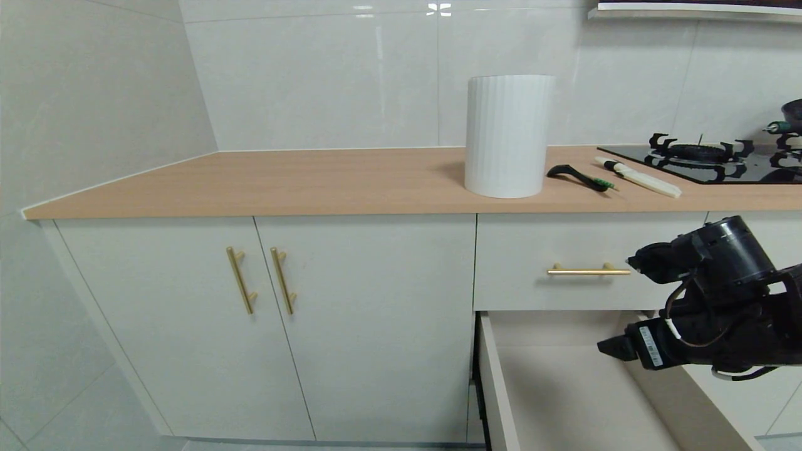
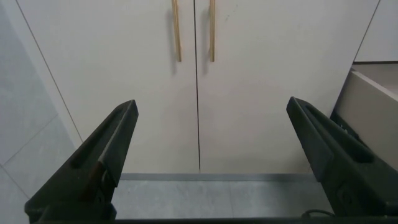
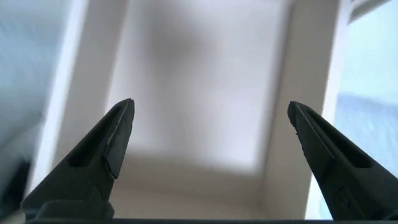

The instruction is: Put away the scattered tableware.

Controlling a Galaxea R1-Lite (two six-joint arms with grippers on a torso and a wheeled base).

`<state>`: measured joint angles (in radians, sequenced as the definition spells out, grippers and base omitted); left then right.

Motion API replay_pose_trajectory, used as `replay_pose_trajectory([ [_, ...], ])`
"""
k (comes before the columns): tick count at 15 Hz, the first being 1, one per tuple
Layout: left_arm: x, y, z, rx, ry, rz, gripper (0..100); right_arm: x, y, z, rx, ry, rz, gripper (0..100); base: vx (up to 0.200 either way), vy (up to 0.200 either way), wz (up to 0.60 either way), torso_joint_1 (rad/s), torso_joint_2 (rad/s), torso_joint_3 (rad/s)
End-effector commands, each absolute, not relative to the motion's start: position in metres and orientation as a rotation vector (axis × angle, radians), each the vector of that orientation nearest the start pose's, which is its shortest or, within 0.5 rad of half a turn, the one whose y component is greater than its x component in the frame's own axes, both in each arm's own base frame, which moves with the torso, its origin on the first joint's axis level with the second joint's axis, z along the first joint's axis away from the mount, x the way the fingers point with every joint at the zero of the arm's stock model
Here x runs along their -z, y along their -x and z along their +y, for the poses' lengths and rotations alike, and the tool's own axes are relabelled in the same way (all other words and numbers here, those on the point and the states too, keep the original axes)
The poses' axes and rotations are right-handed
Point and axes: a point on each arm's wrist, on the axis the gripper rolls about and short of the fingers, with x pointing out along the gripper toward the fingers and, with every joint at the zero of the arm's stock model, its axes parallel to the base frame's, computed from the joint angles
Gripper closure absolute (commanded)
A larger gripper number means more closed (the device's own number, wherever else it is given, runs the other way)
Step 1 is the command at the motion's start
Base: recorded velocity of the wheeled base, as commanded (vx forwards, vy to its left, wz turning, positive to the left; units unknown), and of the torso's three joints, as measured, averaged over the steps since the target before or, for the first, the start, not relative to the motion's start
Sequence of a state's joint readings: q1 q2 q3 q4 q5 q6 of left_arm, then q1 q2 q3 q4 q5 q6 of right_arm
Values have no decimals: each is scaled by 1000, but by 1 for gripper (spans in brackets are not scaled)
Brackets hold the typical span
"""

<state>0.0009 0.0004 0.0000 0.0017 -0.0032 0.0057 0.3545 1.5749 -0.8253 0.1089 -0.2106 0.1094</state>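
A black utensil with a green tip [image 1: 579, 176] and a cream-white utensil [image 1: 639, 177] lie on the wooden counter [image 1: 282, 181], to the right of a tall white ribbed holder [image 1: 509, 134]. Below them a lower drawer [image 1: 495, 376] stands pulled out, and its inside looks bare. My right gripper [image 1: 626, 305] hangs open over that drawer with nothing between its fingers. In the right wrist view the right gripper [image 3: 211, 107] looks down into the drawer [image 3: 199, 93]. My left gripper [image 2: 211, 107] is open and holds nothing. It is low in front of the cabinet doors [image 2: 261, 93].
A black gas stove [image 1: 702, 156] fills the counter's far right. A shut drawer with a gold handle [image 1: 589, 271] sits just above the pulled-out one. Two cabinet doors with gold handles [image 1: 260, 279] are to the left. Tiled walls close the back and left.
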Motion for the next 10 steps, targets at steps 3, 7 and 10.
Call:
replay_pose_trajectory([
  [3, -75, 23, 0, 2, -5, 2, 0, -165, -228, 75, -77, 118, 786, 0, 0, 0, 0, 0, 0, 0],
  [7, -75, 23, 0, 2, -5, 2, 0, -167, -226, 74, -78, 119, 778, 0, 0, 0, 0, 41, -152, -105],
  [10, -75, 23, 0, 2, -6, 2, 0, -164, -226, 74, -78, 124, 790, 0, 0, 0, 0, 113, -318, -285],
])
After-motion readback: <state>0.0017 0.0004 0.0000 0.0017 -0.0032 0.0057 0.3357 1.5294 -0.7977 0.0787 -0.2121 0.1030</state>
